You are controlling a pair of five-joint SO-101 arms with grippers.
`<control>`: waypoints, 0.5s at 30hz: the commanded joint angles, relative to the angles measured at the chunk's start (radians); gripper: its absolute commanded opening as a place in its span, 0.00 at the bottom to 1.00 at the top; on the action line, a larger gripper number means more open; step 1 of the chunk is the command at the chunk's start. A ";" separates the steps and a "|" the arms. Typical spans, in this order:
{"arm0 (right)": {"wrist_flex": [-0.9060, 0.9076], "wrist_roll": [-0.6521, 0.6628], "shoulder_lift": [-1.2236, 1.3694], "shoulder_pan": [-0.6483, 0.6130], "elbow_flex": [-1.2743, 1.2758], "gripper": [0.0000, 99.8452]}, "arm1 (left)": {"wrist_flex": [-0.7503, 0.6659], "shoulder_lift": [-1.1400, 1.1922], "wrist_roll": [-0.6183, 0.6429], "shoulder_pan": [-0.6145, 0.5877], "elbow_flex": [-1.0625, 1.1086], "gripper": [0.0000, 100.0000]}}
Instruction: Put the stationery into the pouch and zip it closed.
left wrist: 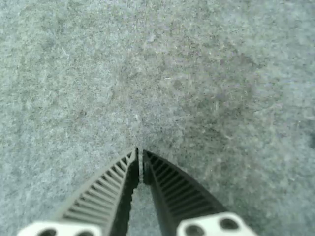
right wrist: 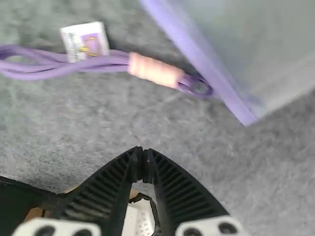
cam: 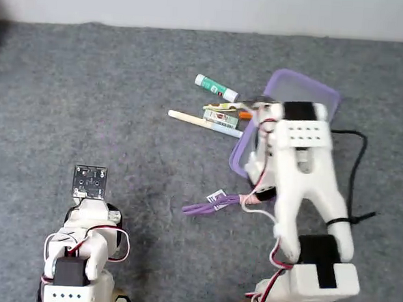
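Note:
A translucent purple pouch [cam: 308,89] lies at the right of the grey mat, partly under the right arm. Its purple strap [cam: 215,204] with a white tag trails left from its near corner; the strap [right wrist: 88,64], its pink sleeve [right wrist: 152,70] and the pouch edge [right wrist: 206,73] show close in the right wrist view. Stationery lies just left of the pouch: a green-and-white glue stick [cam: 216,87], a cream stick [cam: 203,122] and a flat packet [cam: 222,116]. My right gripper [right wrist: 142,160] hovers shut near the strap's end. My left gripper [left wrist: 139,158] is shut over bare mat at the front left.
A black cable [cam: 356,167] loops out from the right side of the right arm. The left arm's base [cam: 78,267] sits at the front left. Grey felt mat [cam: 88,103] covers the table, ending at a pale wall at the back.

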 commanded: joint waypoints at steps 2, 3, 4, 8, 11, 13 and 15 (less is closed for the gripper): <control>0.016 -0.147 -0.107 -0.073 -0.048 0.01 | 0.005 -0.012 0.005 -0.005 -0.008 0.02; 0.010 -0.181 -0.136 -0.084 -0.046 0.01 | 0.005 -0.012 0.005 -0.005 -0.008 0.02; 0.007 -0.210 -0.170 -0.094 -0.046 0.01 | 0.005 -0.012 0.005 -0.005 -0.008 0.02; 0.010 -0.354 -0.334 -0.127 -0.040 0.01 | 0.005 -0.012 0.005 -0.005 -0.008 0.02; 0.010 -0.402 -0.447 -0.128 -0.008 0.01 | 0.005 -0.012 0.005 -0.005 -0.008 0.02; 0.004 -0.430 -0.507 -0.127 0.055 0.01 | 0.005 -0.012 0.005 -0.005 -0.008 0.02; -0.018 -0.476 -0.532 -0.127 0.141 0.01 | 0.005 -0.012 0.005 -0.005 -0.008 0.02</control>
